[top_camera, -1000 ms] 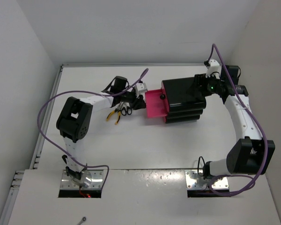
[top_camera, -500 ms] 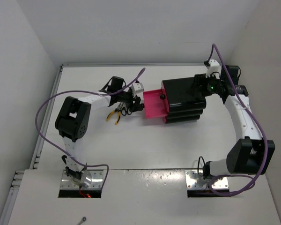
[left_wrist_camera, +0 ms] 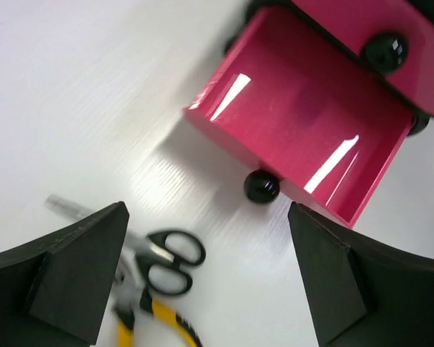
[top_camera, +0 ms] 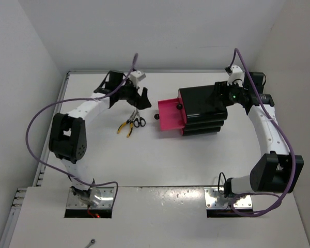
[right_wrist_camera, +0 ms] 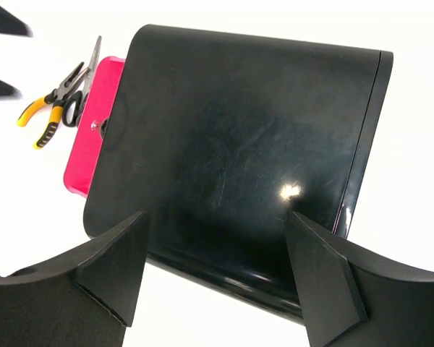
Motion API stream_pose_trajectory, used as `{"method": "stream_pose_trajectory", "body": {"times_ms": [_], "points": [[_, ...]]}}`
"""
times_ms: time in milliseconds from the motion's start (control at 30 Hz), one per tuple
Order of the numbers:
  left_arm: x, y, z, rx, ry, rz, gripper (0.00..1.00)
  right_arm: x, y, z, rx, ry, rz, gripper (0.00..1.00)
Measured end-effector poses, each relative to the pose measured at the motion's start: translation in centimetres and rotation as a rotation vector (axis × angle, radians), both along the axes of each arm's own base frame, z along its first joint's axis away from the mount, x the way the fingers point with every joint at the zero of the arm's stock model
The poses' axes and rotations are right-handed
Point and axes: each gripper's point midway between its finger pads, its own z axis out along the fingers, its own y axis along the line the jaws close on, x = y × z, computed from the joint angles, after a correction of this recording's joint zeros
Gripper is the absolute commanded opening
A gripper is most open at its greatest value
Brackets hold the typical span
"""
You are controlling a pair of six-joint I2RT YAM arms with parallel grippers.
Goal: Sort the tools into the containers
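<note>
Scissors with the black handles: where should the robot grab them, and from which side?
Probably the scissors by the neck just ahead of the loops, from straight above, pinching across the closed blades: they lie flat, and the pliers crowd one side.

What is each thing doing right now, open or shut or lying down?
Left gripper: open, empty.
Right gripper: open, above black box.
Top drawer: shut.
Lower drawer: pulled out, empty.
Scissors: lying on table.
Pliers: lying on table, touching scissors.
</note>
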Motion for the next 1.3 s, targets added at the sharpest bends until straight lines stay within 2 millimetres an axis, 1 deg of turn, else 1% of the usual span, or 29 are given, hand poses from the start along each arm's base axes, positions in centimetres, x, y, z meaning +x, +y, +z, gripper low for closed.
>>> {"method": "stream_pose_trajectory", "body": {"times_ms": [133, 200, 233, 267, 333, 400, 433, 533, 667, 767, 833, 933, 1033, 1067, 1100, 1167, 1200, 1300], "points": [[0.3, 4.7, 3.0, -0.063, 0.077, 0.184, 1.00, -0.2, 0.0, 0.7, -0.002, -0.021, 0.000, 0.75], [-0.3, 7.0, 3.7, -0.125, 0.122, 0.246, 1.00, -0.6, 0.1, 1.0, 0.000, -0.031, -0.002, 0.75], [-0.9, 7.8, 3.6, -0.160, 0.152, 0.264, 1.00, -0.7, 0.1, 1.1, 0.000, -0.034, -0.003, 0.75], [-1.5, 8.8, 3.3, -0.203, 0.168, 0.279, 1.00, -0.8, 0.1, 1.2, 0.002, -0.037, -0.004, 0.75], [-3.3, 10.9, 1.4, -0.257, 0.242, 0.333, 1.00, -0.9, 0.1, 1.4, 0.004, -0.040, -0.007, 0.75], [-4.4, 13.0, -0.7, -0.240, 0.308, 0.415, 1.00, -1.0, 0.2, 1.5, 0.006, -0.041, -0.008, 0.75], [-4.5, 13.6, -1.5, -0.209, 0.322, 0.448, 1.00, -1.0, 0.2, 1.5, 0.008, -0.041, -0.010, 0.75], [-4.9, 13.5, -2.2, -0.112, 0.303, 0.483, 1.00, -1.2, 0.2, 1.6, 0.010, -0.044, -0.011, 0.75], [-5.7, 13.9, -2.0, 0.012, 0.207, 0.528, 1.00, -1.5, 0.3, 1.6, 0.014, -0.045, -0.014, 0.75], [-5.9, 14.8, -2.1, 0.119, 0.113, 0.553, 1.00, -1.6, 0.3, 1.9, 0.015, -0.052, -0.016, 0.75], [-6.5, 15.7, -2.5, 0.168, 0.065, 0.579, 1.00, -1.7, 0.3, 2.2, 0.014, -0.061, -0.016, 0.75], [-7.8, 16.8, -2.9, 0.207, 0.023, 0.612, 1.00, -1.9, 0.3, 2.5, 0.013, -0.071, -0.016, 0.75], [-7.7, 17.2, -3.5, 0.238, 0.019, 0.629, 1.00, -2.0, 0.3, 2.7, 0.012, -0.077, -0.016, 0.75], [-7.5, 17.3, -3.9, 0.258, 0.029, 0.625, 0.97, -2.0, 0.3, 2.7, 0.012, -0.078, -0.015, 0.75], [-7.2, 17.2, -4.5, 0.276, 0.040, 0.617, 0.91, -2.0, 0.3, 2.7, 0.012, -0.078, -0.016, 0.75], [-6.8, 16.9, -5.5, 0.313, 0.072, 0.600, 0.83, -2.0, 0.3, 2.6, 0.012, -0.076, -0.015, 0.75], [-6.5, 16.7, -5.8, 0.332, 0.088, 0.586, 0.76, -2.0, 0.3, 2.6, 0.012, -0.074, -0.015, 0.75], [-5.1, 15.9, -6.8, 0.364, 0.133, 0.548, 0.70, -2.1, 0.3, 2.5, 0.013, -0.072, -0.016, 0.75]]}}
